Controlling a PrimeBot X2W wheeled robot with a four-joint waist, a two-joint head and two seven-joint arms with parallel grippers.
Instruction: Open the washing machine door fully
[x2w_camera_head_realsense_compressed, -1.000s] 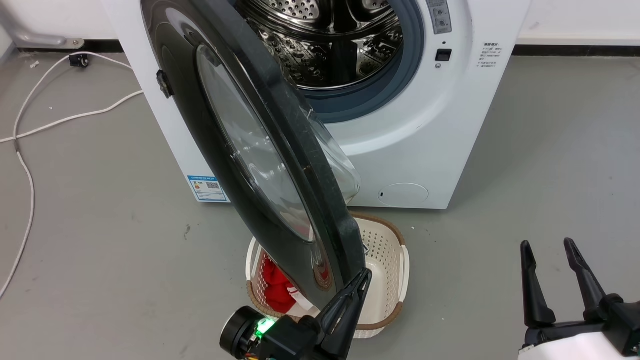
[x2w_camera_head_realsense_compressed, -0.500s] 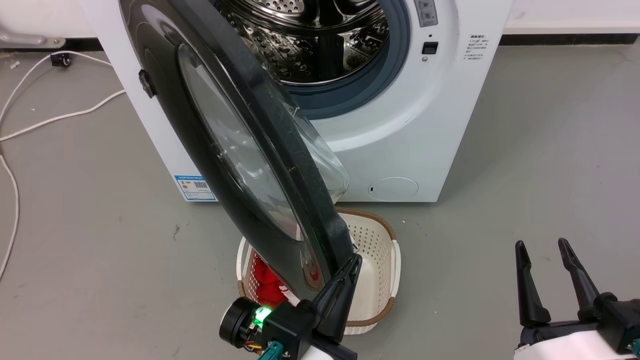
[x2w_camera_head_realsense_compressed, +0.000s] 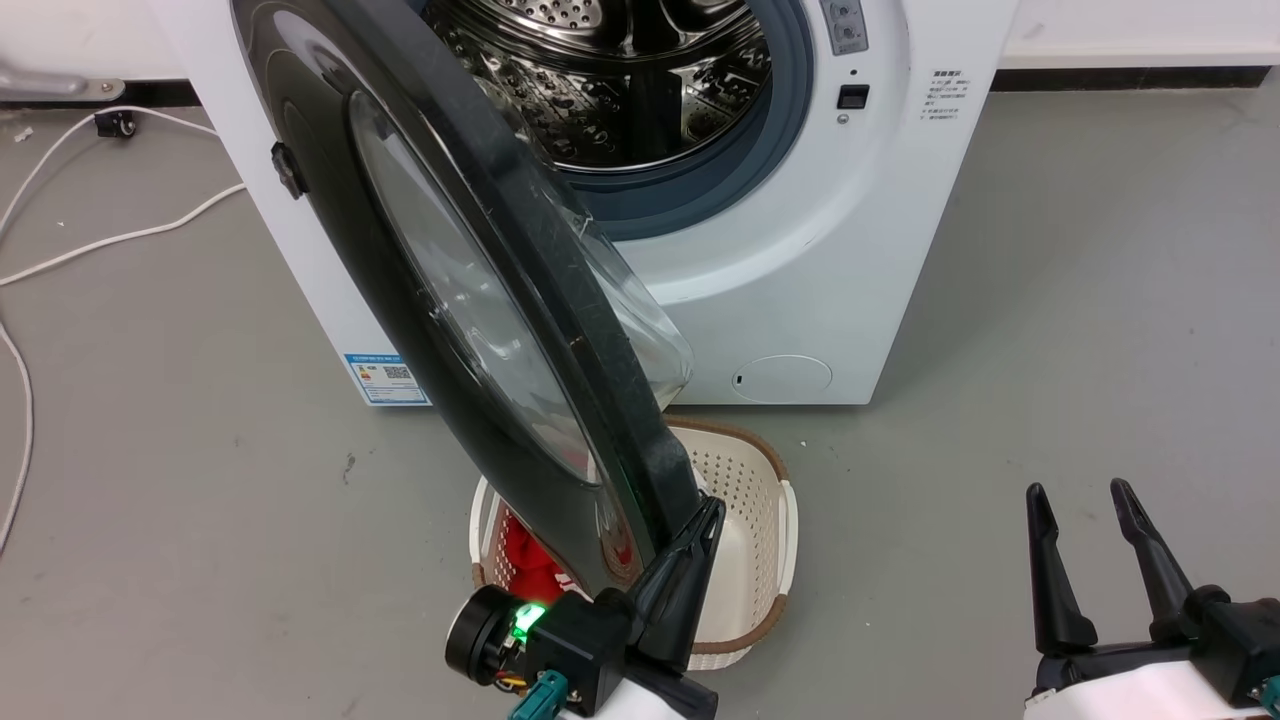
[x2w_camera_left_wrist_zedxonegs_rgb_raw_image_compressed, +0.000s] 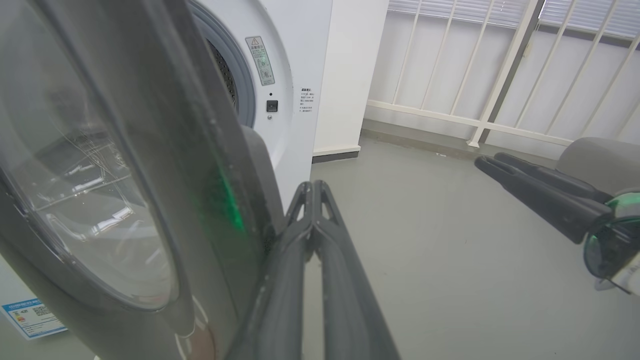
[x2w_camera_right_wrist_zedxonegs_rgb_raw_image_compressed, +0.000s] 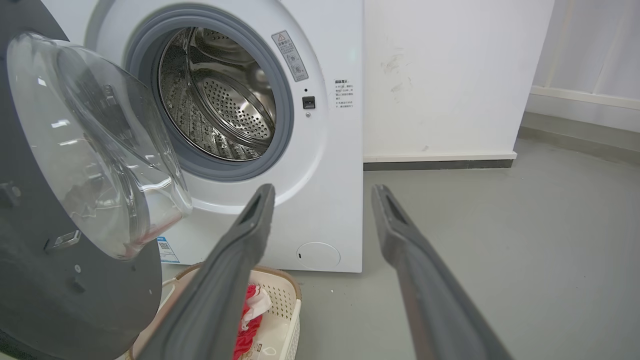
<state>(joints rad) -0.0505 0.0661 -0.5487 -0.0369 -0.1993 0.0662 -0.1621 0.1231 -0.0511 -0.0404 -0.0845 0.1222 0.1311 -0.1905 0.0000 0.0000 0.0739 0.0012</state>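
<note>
Below the large round glossy black washing machine door, a cream perforated plastic laundry basket holds red cloth. The left end effector has its fingers together at the door's rim; the right end effector has its fingers apart.

— What sort of place was it?
— A laundry corner in a bare room, seemingly more a test space than a home. A white front-loading washing machine stood on a smooth grey floor, with a cream laundry basket before it.
— What made it look so bare?
— Plain white walls with a dark skirting strip, a white barred railing along one side, and loose white cables trailing over the floor.
</note>
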